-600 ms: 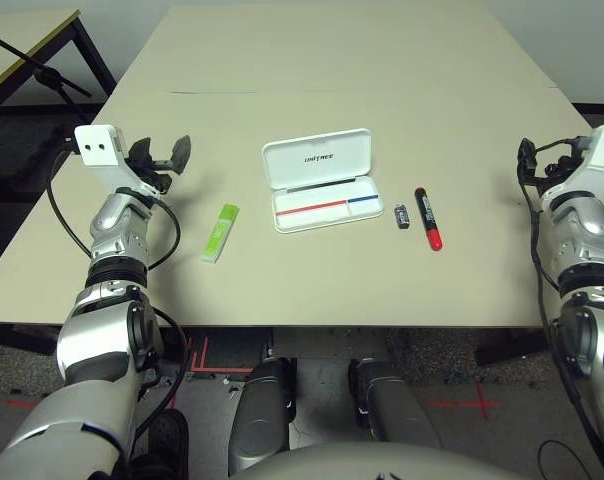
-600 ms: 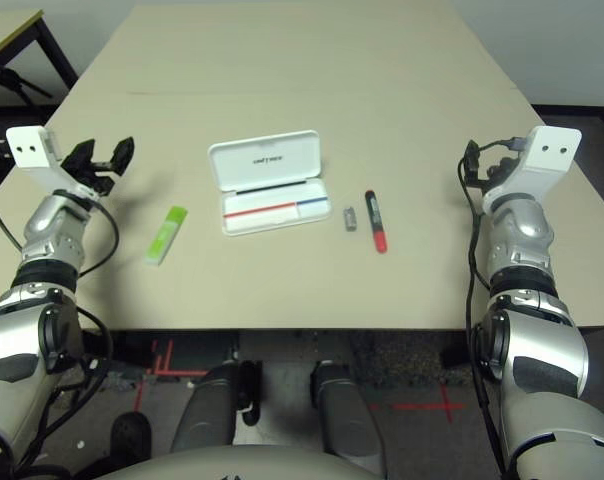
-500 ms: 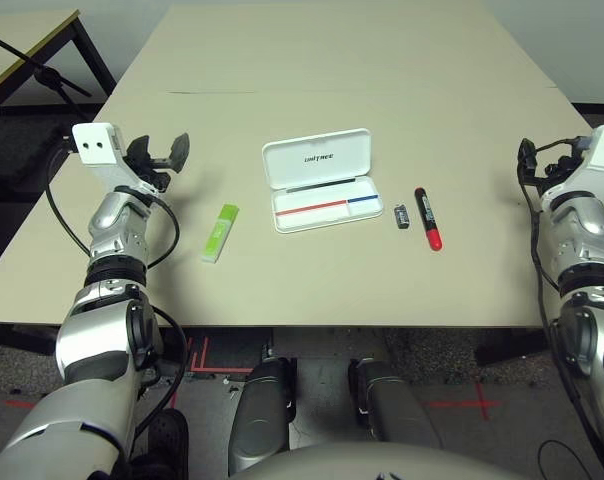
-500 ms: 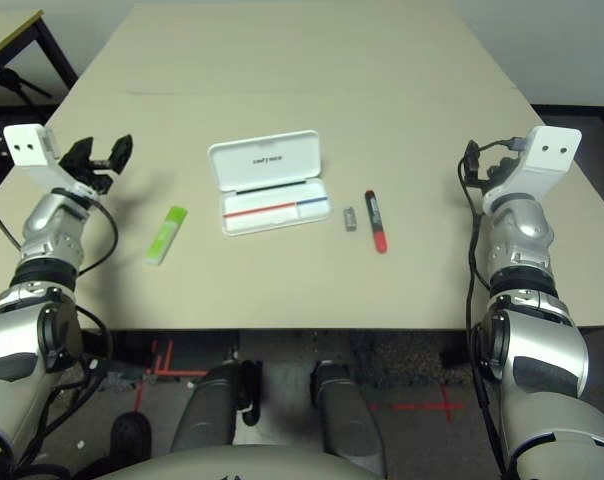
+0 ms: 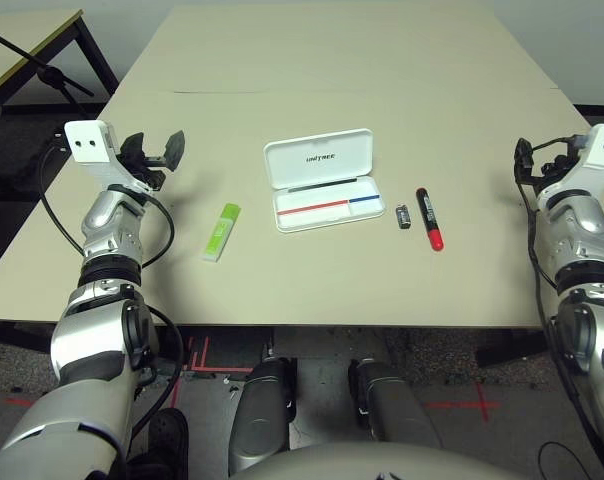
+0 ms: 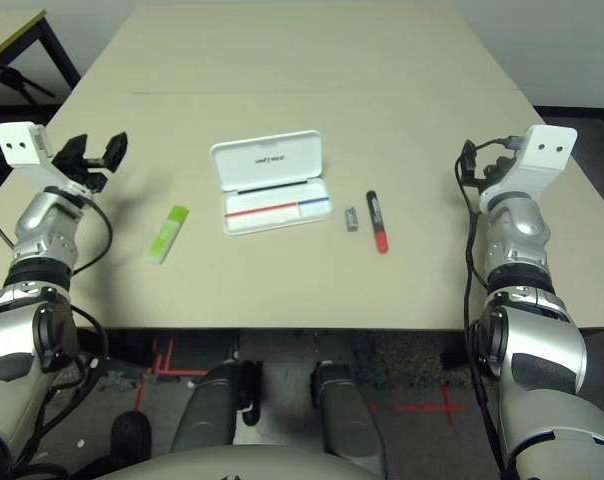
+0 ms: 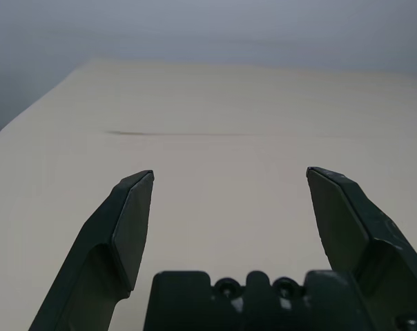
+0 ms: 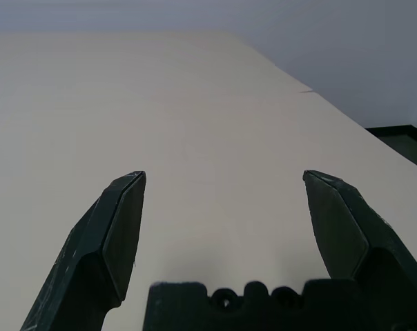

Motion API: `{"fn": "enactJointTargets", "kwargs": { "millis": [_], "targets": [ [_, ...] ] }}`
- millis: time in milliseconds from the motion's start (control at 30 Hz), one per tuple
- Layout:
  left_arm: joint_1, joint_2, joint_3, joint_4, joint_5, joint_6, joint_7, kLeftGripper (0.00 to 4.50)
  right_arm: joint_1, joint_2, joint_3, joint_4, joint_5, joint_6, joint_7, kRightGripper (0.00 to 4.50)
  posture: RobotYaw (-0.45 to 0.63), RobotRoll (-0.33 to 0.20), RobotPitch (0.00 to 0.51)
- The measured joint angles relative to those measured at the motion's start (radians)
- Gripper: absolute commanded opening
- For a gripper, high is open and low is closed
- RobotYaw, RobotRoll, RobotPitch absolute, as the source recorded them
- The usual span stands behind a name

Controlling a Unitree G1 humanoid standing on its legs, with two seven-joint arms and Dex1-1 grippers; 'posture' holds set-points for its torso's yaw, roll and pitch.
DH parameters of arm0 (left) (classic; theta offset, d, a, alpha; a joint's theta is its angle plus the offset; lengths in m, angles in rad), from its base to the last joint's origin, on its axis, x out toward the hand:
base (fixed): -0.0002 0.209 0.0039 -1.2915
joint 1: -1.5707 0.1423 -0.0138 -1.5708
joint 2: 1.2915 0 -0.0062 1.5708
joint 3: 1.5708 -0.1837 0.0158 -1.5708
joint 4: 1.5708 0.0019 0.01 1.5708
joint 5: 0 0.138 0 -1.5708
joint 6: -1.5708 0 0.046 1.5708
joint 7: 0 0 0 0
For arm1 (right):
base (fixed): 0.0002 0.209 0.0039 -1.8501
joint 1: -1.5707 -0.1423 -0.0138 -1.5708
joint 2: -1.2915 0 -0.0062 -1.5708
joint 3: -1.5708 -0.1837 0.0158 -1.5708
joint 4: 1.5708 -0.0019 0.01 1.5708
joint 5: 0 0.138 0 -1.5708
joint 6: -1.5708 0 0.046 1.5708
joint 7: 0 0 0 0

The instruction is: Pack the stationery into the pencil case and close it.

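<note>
Both forearms are built of silver, ribbed metal segments with dark joint rings, and each wrist carries a white boxy housing with two small dark holes. Black cables loop from the housings down along each arm. The left gripper [image 7: 229, 227] and right gripper [image 8: 222, 231] each have two matte black, wedge-shaped fingers on a black base with small screws.

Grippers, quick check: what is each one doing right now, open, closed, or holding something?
Left gripper: open, holding nothing, raised above the table.
Right gripper: open, holding nothing, also above bare table.
</note>
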Motion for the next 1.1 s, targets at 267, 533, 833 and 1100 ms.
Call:
{"fn": "enactJointTargets", "kwargs": {
  "millis": [267,533,833,1100],
  "targets": [
    [0.155,-0.004,-0.038,-0.35,-0.081,0.216,-0.129,4.47,-0.006,0.009,0.003,0.014,-0.002,0.001,0.006,4.5,-0.05,0.0,0.106],
    [0.287,-0.006,-0.108,-0.668,-0.138,0.405,-0.192,4.47,-0.034,0.026,0.015,0.004,0.006,0.043,0.136,4.5,-0.03,0.0,0.104],
    [0.328,0.008,-0.156,-0.748,-0.138,0.456,-0.223,4.47,0.074,0.019,0.142,-0.282,0.054,0.297,0.644,4.5,-0.04,0.0,0.101],
    [0.344,0.034,-0.219,-0.795,-0.132,0.483,-0.276,4.47,0.175,-0.057,0.23,-0.531,0.08,0.462,0.888,4.5,-0.05,0.0,0.099]
  ]
}}
